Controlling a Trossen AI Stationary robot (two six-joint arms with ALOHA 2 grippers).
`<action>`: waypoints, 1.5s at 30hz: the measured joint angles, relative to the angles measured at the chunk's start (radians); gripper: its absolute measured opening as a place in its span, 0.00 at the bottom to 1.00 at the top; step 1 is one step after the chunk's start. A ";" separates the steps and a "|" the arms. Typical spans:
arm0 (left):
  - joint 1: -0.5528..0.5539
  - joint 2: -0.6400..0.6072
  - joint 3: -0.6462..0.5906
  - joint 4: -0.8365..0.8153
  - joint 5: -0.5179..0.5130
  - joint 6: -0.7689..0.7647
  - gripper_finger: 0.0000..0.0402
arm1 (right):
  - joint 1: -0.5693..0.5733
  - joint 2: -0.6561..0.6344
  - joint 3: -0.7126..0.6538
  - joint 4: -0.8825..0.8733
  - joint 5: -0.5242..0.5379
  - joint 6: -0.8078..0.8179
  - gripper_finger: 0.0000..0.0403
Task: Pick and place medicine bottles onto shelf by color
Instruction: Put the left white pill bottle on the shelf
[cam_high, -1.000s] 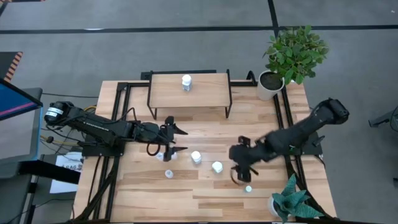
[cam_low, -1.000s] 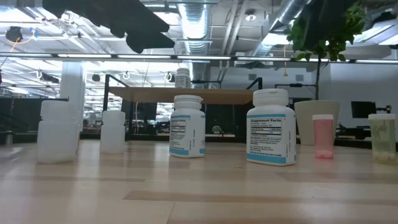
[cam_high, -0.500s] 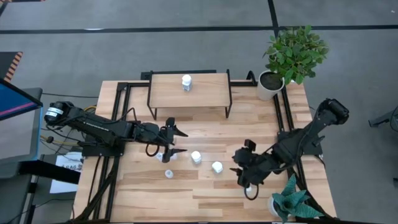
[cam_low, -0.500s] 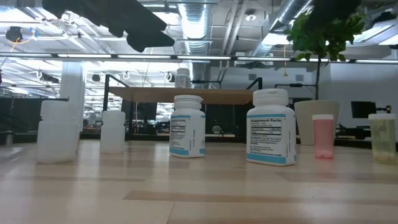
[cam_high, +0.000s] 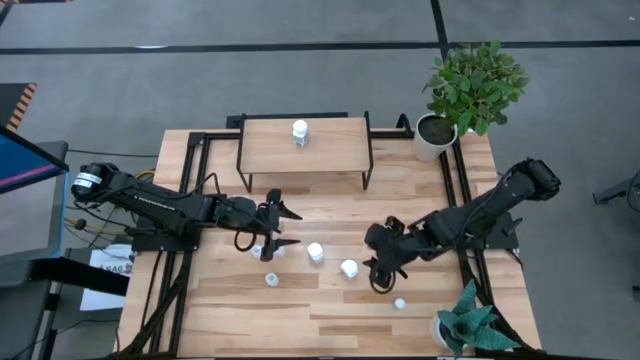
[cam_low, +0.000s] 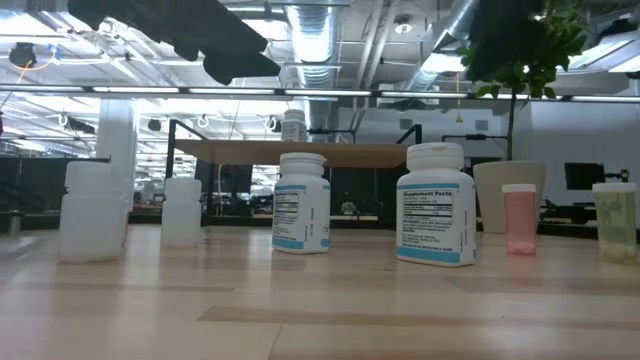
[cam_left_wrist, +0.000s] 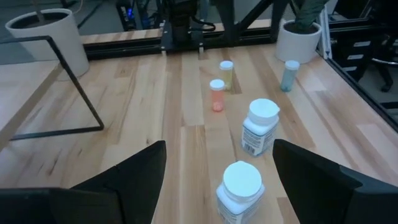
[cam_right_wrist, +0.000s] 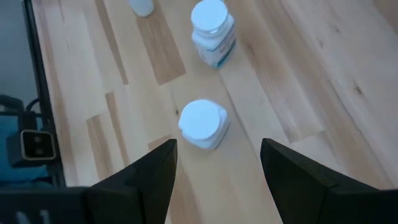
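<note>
One white bottle (cam_high: 300, 131) stands on the small wooden shelf (cam_high: 330, 148) at the far side. Two larger white bottles (cam_high: 315, 252) (cam_high: 349, 268) and several tiny ones (cam_high: 271, 280) (cam_high: 399, 303) stand upright on the table. My left gripper (cam_high: 290, 226) is open and empty, left of the white bottles; its wrist view shows them ahead (cam_left_wrist: 239, 186) (cam_left_wrist: 260, 124). My right gripper (cam_high: 375, 272) is open and empty, just right of a white bottle, whose cap (cam_right_wrist: 202, 123) shows ahead of the fingers.
A potted plant (cam_high: 470, 90) stands at the far right corner and another (cam_high: 465, 325) at the near right. The low view shows a pink bottle (cam_low: 519, 218) and a greenish one (cam_low: 613, 220) at the right. Black frame rails run along both table sides.
My right gripper swung toward the table's near right, over the tiny bottle there, then came back toward the left and far side, beside the white bottle in the middle. The bottles have stayed in place.
</note>
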 joint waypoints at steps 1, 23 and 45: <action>0.000 0.000 0.000 0.004 0.021 -0.008 0.71 | -0.006 0.000 0.000 0.002 0.000 0.001 0.63; -0.014 0.477 0.353 -0.316 0.093 0.101 0.71 | 0.003 0.000 0.000 0.039 -0.001 -0.010 0.63; -0.015 0.535 0.355 -0.304 0.093 0.126 0.40 | 0.034 0.000 -0.001 0.042 -0.001 -0.010 0.63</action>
